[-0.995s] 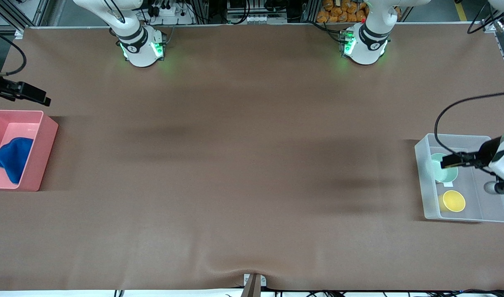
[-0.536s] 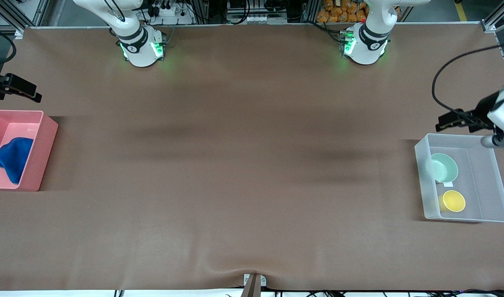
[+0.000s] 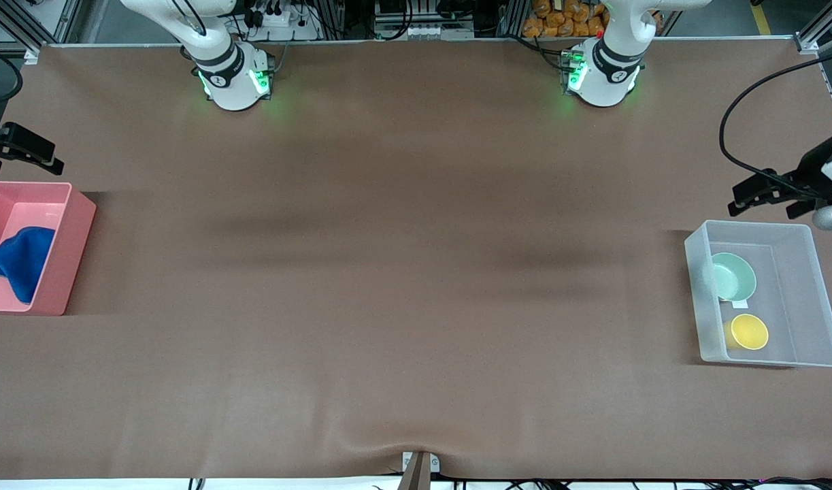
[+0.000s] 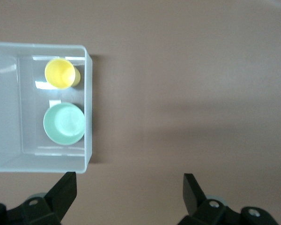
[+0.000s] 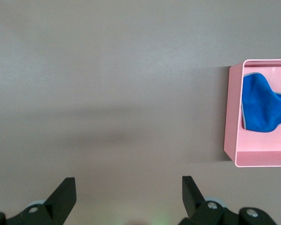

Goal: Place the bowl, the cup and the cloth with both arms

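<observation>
The mint-green bowl [image 3: 733, 275] and the yellow cup [image 3: 749, 331] stand side by side in a clear plastic bin [image 3: 756, 226] at the left arm's end of the table. My left gripper [image 3: 756, 194] is open and empty, up over the table beside the bin. In the left wrist view the bowl [image 4: 64, 123] and the cup [image 4: 60, 73] sit in the bin [image 4: 37, 165], clear of my left gripper [image 4: 129, 192]. The blue cloth [image 3: 22, 262] lies in a pink bin [image 3: 75, 224]. My right gripper [image 3: 40, 155] is open and empty beside it. The right wrist view shows the cloth [image 5: 262, 103] and my right gripper [image 5: 129, 194].
The brown table mat [image 3: 402, 272] lies between the two bins. The pink bin [image 5: 230, 117] stands at the right arm's end. The arm bases [image 3: 232, 78] glow green along the table's edge farthest from the front camera. A small bracket [image 3: 419, 466] sits at the nearest edge.
My left gripper has moved from over the clear bin to over the table beside it. My right gripper has drawn back toward the table's end. Bowl, cup and cloth have not moved.
</observation>
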Controlling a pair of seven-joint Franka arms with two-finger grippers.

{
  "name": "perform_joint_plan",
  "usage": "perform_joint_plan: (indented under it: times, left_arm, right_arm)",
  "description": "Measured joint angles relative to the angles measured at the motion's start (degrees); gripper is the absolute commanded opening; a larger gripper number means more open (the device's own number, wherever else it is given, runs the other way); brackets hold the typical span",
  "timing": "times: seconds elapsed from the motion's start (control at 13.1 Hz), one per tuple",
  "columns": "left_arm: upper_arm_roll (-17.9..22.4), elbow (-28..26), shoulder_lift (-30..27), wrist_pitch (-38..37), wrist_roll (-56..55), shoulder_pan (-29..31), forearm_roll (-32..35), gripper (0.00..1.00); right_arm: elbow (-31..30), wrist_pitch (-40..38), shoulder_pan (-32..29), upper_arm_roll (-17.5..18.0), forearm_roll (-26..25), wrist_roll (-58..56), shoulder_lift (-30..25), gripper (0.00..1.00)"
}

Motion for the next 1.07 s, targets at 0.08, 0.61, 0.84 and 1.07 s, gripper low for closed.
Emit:
perform_joint_plan:
  times: [0.08, 0.61, 0.84, 1.07]
  left_arm:
    - [-0.06, 1.36, 0.75, 0.02, 0.0, -0.1, 0.0, 1.0]
    - [-1.35, 3.46, 0.84, -0.19, -0.15, -0.94, 0.0, 1.0]
    - [-1.34, 3.46, 0.84, -0.31, -0.15, -0.92, 0.0, 1.0]
    - [-1.32, 3.46, 0.84, -0.38, -0.15, -0.87, 0.0, 1.0]
  right_arm:
    - [0.02, -0.01, 0.0, -0.02, 0.06, -0.02, 0.0, 1.0]
    - [0.02, -0.26, 0.0, -0.08, 0.27, -0.05, 0.0, 1.0]
    - [0.02, -0.35, 0.0, -0.08, 0.32, -0.09, 0.0, 1.0]
    - [0.02, -0.48, 0.0, -0.08, 0.34, -0.16, 0.0, 1.0]
